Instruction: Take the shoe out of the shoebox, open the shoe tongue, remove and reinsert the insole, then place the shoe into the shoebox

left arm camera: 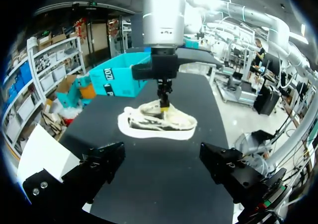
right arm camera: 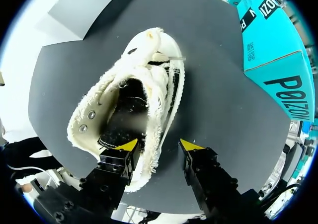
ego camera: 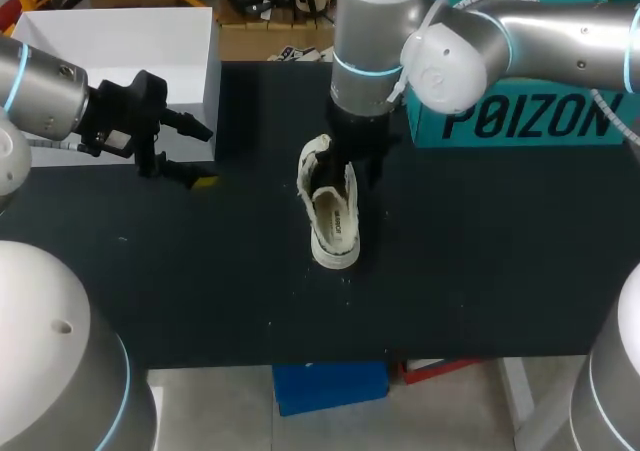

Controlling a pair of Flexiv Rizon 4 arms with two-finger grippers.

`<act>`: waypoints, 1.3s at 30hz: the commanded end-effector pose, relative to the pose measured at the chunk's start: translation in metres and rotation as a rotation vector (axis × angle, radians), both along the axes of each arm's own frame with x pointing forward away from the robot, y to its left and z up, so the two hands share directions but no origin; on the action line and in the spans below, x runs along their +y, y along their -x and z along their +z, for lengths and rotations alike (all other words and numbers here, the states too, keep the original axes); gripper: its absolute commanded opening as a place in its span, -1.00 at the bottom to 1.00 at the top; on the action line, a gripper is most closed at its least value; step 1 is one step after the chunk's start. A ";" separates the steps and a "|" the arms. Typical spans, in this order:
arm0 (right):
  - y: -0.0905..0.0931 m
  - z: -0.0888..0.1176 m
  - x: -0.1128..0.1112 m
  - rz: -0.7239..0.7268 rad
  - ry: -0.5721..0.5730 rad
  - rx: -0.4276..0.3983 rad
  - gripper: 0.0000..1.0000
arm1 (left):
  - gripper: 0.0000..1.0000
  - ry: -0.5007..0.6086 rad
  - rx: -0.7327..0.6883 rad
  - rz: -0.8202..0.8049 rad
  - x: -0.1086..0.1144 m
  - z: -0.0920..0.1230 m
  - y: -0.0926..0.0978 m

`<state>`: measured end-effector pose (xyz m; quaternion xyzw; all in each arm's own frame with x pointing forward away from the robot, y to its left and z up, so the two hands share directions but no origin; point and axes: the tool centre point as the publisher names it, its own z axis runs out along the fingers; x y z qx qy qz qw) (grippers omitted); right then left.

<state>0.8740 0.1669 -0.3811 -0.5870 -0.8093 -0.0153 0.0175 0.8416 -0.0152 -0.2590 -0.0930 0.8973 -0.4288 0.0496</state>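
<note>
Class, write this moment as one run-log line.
shoe: on table, out of box | right end effector: open, straddling shoe's side | left end effector: open, empty

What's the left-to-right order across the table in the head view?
left gripper → shoe → teal shoebox. Left out: the white box, which overlaps the left gripper, and the right gripper, which sits over the shoe.
</note>
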 end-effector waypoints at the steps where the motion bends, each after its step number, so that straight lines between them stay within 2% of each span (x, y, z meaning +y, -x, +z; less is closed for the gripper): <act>1: -0.002 -0.009 0.001 0.003 0.004 0.005 -0.04 | 1.00 -0.004 0.002 0.000 0.000 0.000 0.000; 13: -0.005 -0.028 0.001 0.014 0.035 0.017 -0.01 | 1.00 -0.004 0.002 0.000 0.000 0.000 0.000; 22: -0.007 -0.040 0.004 -0.017 0.064 0.007 -0.08 | 1.00 -0.004 0.002 0.000 0.000 0.000 0.000; 24: -0.006 -0.041 0.005 -0.019 0.065 0.014 -0.15 | 1.00 -0.004 0.002 0.000 0.000 0.000 0.000; 25: -0.006 -0.042 0.006 -0.020 0.069 0.018 -0.31 | 1.00 -0.004 0.002 0.000 0.000 0.000 0.000; 26: -0.005 -0.043 0.007 -0.022 0.069 0.019 -0.55 | 1.00 -0.004 0.002 0.000 0.000 0.000 0.000; 27: -0.005 -0.044 0.007 -0.024 0.071 0.021 -1.00 | 1.00 -0.004 0.002 0.000 0.000 0.000 0.000; 34: -0.004 -0.042 0.009 -0.014 0.063 0.020 -1.00 | 1.00 -0.004 0.002 0.000 0.000 0.000 0.000; 39: -0.005 -0.032 0.008 0.010 0.026 0.015 -1.00 | 1.00 -0.004 0.002 0.000 0.000 0.000 0.000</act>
